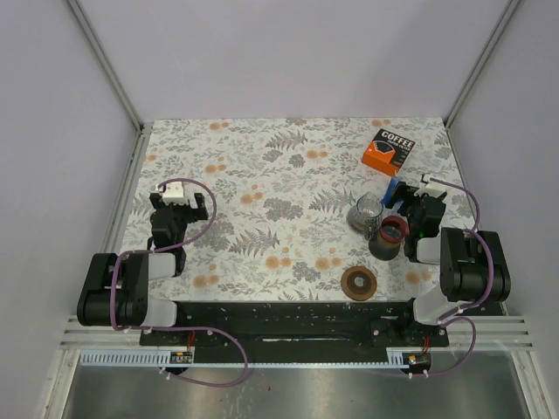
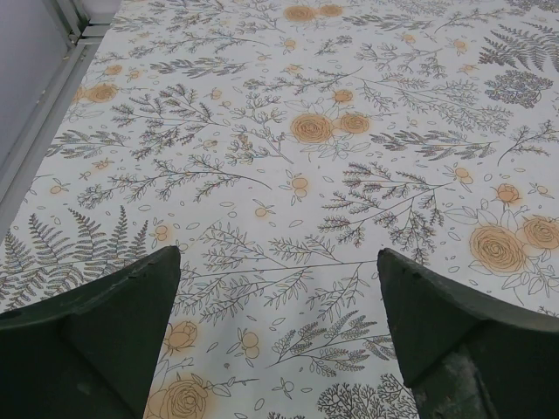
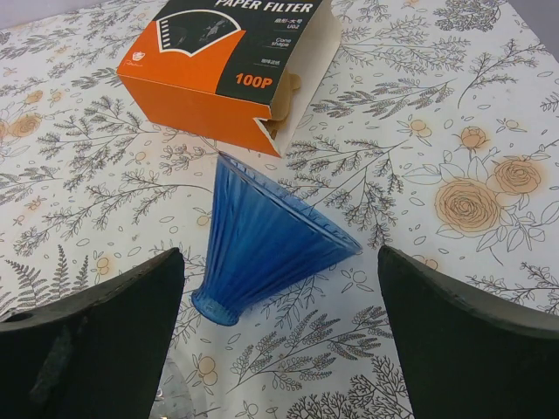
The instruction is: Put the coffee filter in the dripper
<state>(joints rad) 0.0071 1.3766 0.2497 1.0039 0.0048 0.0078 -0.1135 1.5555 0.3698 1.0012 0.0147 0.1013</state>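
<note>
A: What do we see, biggest first?
B: The table (image 1: pixel 262 175) in its floral cloth. Our left gripper (image 2: pixel 278 255) hovers over bare cloth on the left side, fingers wide apart, holding nothing.
A: And our right gripper (image 3: pixel 279 255)?
B: Its fingers are spread too, and empty. Just ahead of them the blue dripper (image 3: pixel 262 240) lies on its side, narrow end away from the orange filter box (image 3: pixel 218 70).
A: The filter itself?
B: We see a tan edge at the box's open flap; we cannot tell whether it is paper.
A: Smaller things?
B: A dark cup (image 1: pixel 390 237), a glass (image 1: pixel 367 212) just beside it, and a brown ring (image 1: pixel 359 283) nearer our bases.
</note>
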